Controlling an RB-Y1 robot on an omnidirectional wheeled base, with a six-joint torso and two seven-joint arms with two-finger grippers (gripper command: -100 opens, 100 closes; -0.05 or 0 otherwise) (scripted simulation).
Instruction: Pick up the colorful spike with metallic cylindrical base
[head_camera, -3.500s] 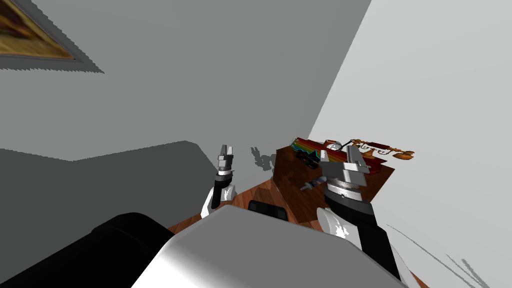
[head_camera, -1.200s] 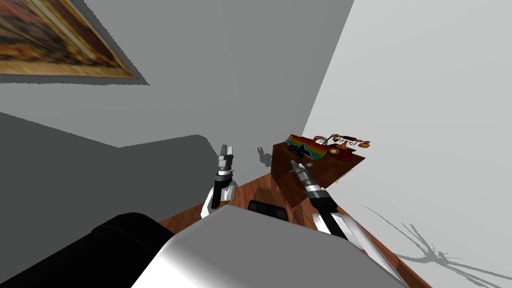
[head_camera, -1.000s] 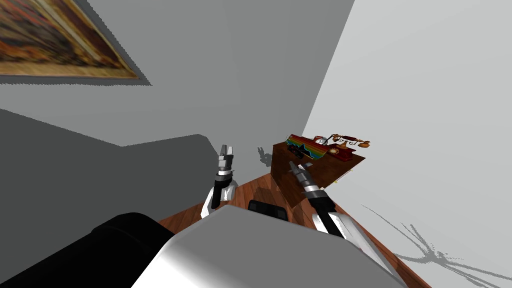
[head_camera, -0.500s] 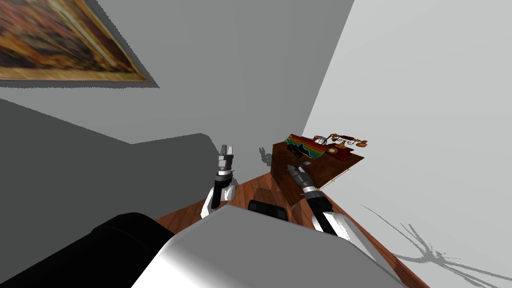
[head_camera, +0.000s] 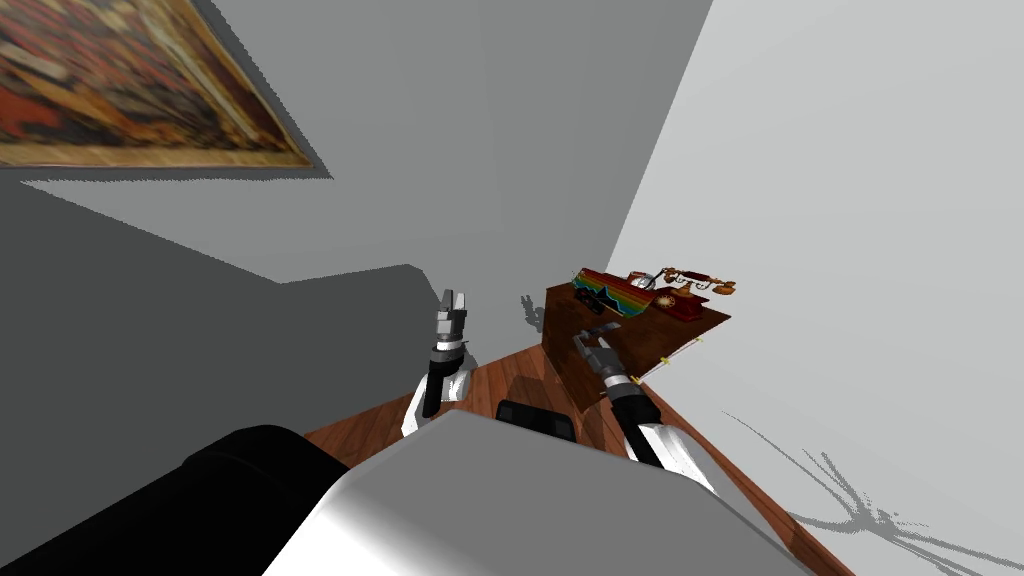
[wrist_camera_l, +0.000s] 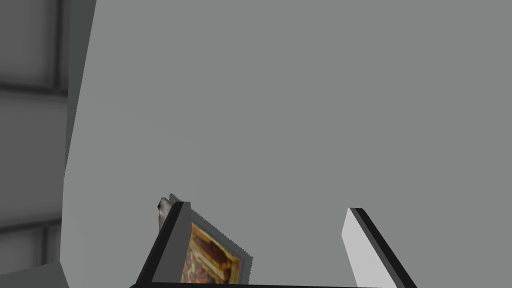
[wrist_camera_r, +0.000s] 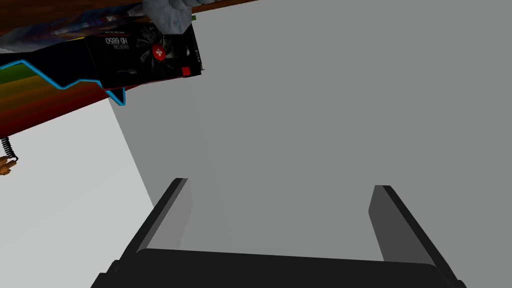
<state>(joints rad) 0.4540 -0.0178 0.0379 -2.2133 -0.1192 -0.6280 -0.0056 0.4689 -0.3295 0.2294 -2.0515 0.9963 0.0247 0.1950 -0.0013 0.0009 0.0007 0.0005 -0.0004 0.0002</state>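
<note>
Your right gripper (wrist_camera_r: 280, 215) hangs released near the cabinet (head_camera: 562, 345), left gripper (head_camera: 453, 302) likewise; advance carelessly and you will knock the black box (wrist_camera_r: 145, 52)

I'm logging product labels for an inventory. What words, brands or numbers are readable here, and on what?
"HD 6850": light print on the black box, seen upside down in the right wrist view.
Smaller print beside it on that box: too small to read.
Nothing else carries readable text.
</note>
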